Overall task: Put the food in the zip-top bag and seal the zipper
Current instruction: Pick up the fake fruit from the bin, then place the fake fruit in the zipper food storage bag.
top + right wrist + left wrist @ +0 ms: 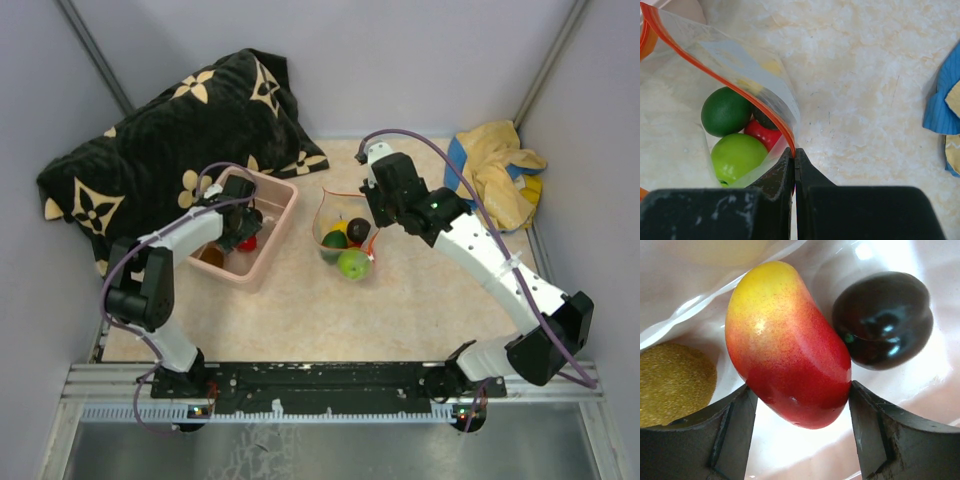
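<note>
In the left wrist view my left gripper (800,395) reaches down into the pink tub (285,195). Its two fingertips press the sides of a red and yellow mango (785,340), which rests on the tub floor. A dark glossy plum (883,320) and a rough brown fruit (675,380) lie beside it. The zip-top bag (345,230) stands open mid-table, holding a dark green fruit (725,111), a lime-green one (737,156), a red one (762,134) and a dark one. My right gripper (794,152) is shut on the bag's mouth at the orange-red zipper (730,82).
A black pillow with cream flower prints (180,130) lies at the back left, behind the tub. A crumpled yellow and blue cloth (500,170) sits at the back right. Grey walls close in the table on three sides.
</note>
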`<action>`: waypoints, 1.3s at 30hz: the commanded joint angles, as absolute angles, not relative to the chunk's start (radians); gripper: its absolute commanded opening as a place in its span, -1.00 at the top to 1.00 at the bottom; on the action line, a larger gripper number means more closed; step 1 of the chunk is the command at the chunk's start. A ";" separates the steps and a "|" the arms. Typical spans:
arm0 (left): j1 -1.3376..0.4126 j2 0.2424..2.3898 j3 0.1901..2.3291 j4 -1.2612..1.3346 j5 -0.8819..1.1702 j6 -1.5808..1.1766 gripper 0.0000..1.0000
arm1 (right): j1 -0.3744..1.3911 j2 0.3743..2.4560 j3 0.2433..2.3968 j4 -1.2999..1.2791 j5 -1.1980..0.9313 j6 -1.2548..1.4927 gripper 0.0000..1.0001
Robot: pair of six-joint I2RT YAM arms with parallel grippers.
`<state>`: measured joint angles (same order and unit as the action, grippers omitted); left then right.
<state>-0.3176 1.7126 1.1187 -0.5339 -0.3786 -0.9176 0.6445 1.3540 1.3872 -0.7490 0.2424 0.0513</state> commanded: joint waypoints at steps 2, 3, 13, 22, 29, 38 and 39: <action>-0.308 1.613 1.095 -0.503 -0.380 -0.808 0.31 | 0.638 1.327 1.406 -0.734 0.246 0.033 1.00; -0.308 1.599 1.092 -0.501 -0.373 -0.798 0.34 | 0.637 1.327 1.407 -0.733 0.244 0.035 1.00; -0.316 1.425 1.042 -0.449 -0.281 -0.678 0.46 | 0.638 1.327 1.416 -0.731 0.226 0.057 1.00; -0.330 1.213 0.953 -0.257 -0.113 -0.444 0.46 | 0.637 1.330 1.416 -0.723 0.214 0.079 1.00; -0.340 1.063 0.894 -0.043 0.203 -0.175 0.46 | 0.637 1.329 1.420 -0.729 0.219 0.083 1.00; -0.404 0.991 0.853 0.134 0.443 0.103 0.50 | 0.637 1.327 1.429 -0.731 0.214 0.098 1.00; -0.415 0.989 0.848 0.151 0.462 0.131 0.51 | 0.637 1.326 1.429 -0.733 0.212 0.100 1.00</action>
